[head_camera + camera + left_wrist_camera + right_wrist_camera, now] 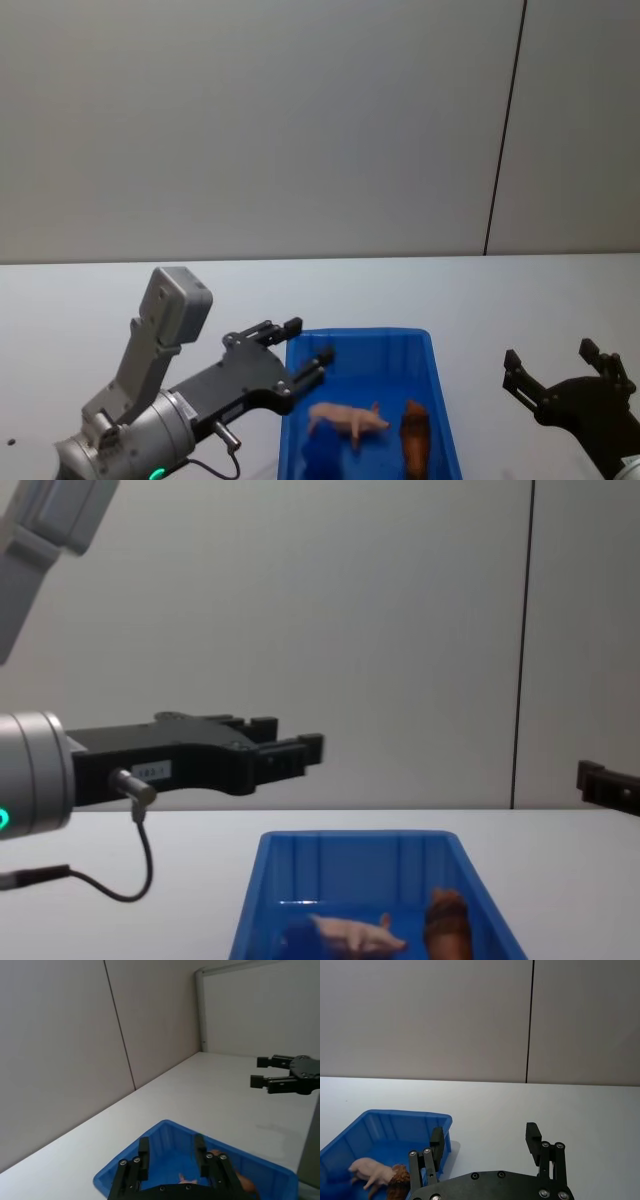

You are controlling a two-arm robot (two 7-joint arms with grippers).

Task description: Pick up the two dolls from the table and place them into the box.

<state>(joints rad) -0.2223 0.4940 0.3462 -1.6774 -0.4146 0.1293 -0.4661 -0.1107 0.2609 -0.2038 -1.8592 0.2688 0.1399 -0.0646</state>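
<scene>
The pig point(347, 419) and brown doll point(415, 438) lie in the box point(437, 390), while both pincers, left point(300, 351) at 9 o'clock and right point(562, 369) at 3 o'clock, hang spread and empty.

We count two dolls, both lying in the box: one pink pig point(347, 420) and one brown figure point(415, 438). We see one blue box point(440, 400) and one white desk point(90, 310) under it. We count two pincers, one on the left point(306, 352) and one on the right point(560, 370), each with two fingers spread apart
</scene>
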